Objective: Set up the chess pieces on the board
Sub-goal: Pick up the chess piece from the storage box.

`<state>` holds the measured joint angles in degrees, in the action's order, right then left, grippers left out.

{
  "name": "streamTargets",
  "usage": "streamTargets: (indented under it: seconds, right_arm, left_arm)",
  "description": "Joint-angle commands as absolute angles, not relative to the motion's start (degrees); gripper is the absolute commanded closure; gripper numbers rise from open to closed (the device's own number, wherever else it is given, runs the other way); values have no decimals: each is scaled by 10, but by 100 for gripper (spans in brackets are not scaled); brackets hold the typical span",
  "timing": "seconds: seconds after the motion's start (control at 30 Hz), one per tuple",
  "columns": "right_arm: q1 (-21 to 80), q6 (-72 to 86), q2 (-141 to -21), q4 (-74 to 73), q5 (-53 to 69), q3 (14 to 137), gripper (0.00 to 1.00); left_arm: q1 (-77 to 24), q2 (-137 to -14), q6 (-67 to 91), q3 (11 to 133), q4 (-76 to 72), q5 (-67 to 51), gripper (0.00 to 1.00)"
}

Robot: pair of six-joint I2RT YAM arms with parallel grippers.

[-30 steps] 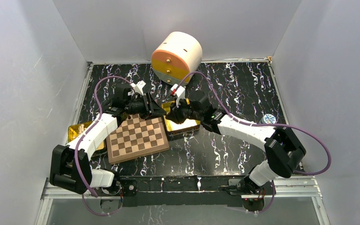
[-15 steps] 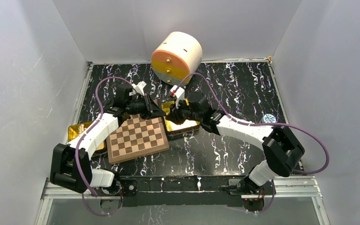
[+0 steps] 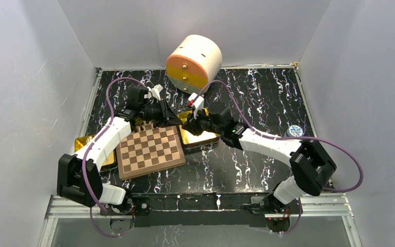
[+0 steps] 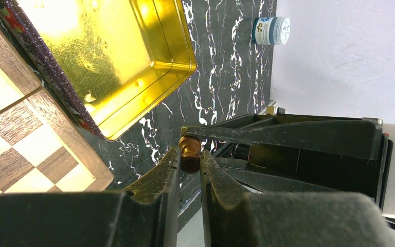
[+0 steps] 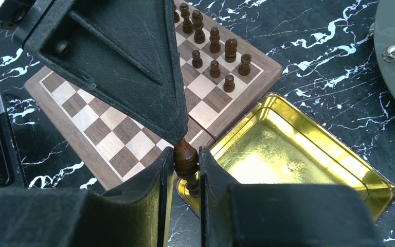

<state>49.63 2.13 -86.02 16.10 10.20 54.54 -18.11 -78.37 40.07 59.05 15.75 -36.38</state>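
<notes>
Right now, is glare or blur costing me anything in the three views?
Left wrist: the gold tin glares almost white inside, so detail is lost there; the chess piece in the left gripper reads clearly. Right wrist: milder glare on the tin, board and standing pieces sharp. Top external: even light, but the pieces are too small to tell apart.

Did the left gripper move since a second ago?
Yes, a little. The left gripper went farther back, toward the round drum by the far wall, while the board stayed put.
</notes>
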Motion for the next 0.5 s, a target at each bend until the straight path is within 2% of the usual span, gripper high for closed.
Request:
streamTargets:
  seconds: [0.0, 0.13, 0.47]
  right_arm:
    - [494, 1, -839, 131, 90, 534, 82]
    - [490, 1, -844, 144, 101, 534, 78]
    - [475, -14, -846, 157, 137, 525, 62]
  left_arm:
    - [-172, -781, 395, 626, 159, -356, 100]
    - [-172, -788, 402, 626, 157, -352, 100]
    - [-172, -799, 411, 637, 148, -368, 100]
